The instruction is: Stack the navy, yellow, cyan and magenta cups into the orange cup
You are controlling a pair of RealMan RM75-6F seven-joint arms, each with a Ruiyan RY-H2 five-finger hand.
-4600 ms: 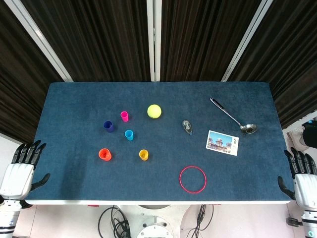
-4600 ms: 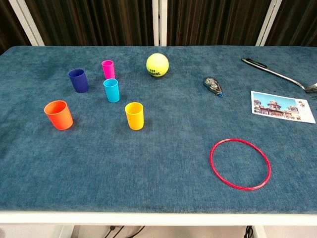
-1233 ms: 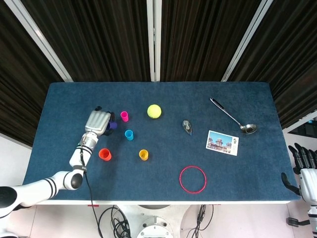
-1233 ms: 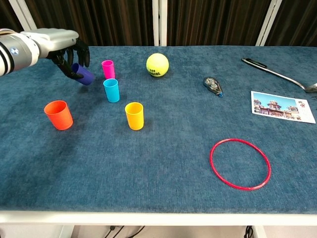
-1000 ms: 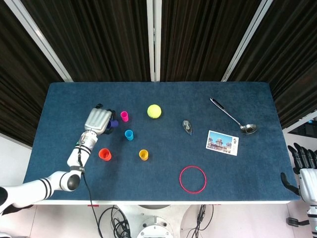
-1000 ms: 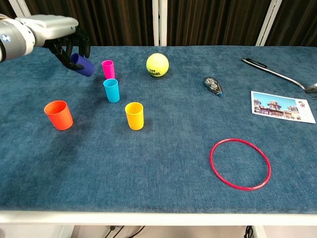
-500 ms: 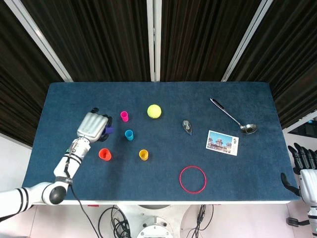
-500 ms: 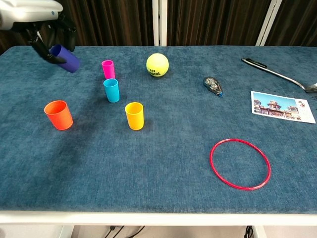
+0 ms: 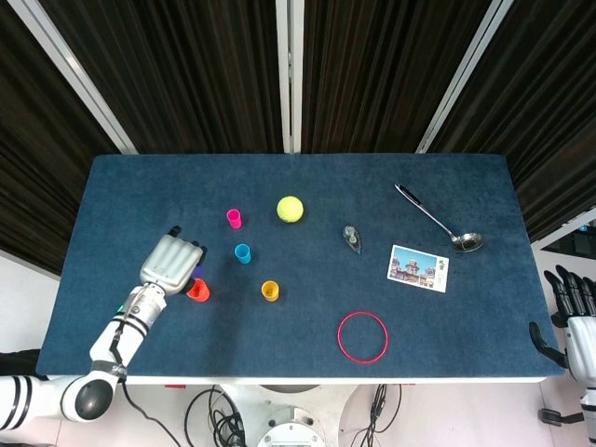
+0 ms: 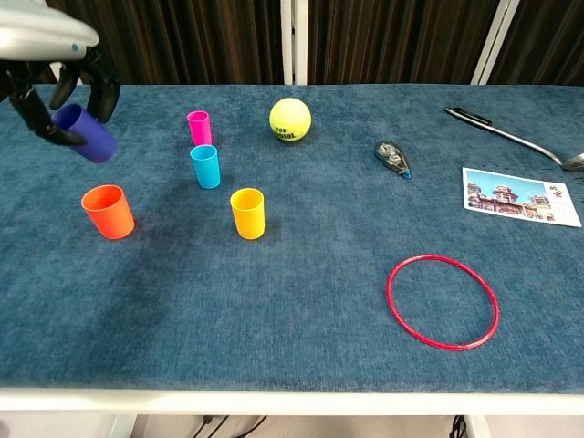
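While left robot hand (image 10: 55, 68) grips tilted smooth navy cup (image 10: 85, 133) | orange cup (image 10: 108, 211) tapered, upright on napped cloth

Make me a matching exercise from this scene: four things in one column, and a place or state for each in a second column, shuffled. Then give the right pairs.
Things:
1. navy cup
2. orange cup
3. red ring
4. ladle

Places or states:
A. lies flat near the table's front edge, right of the cups
B. held tilted in the air by the left hand
C. stands upright and empty on the table
D. lies at the far right, behind the postcard

Pairs: 1-B, 2-C, 3-A, 4-D
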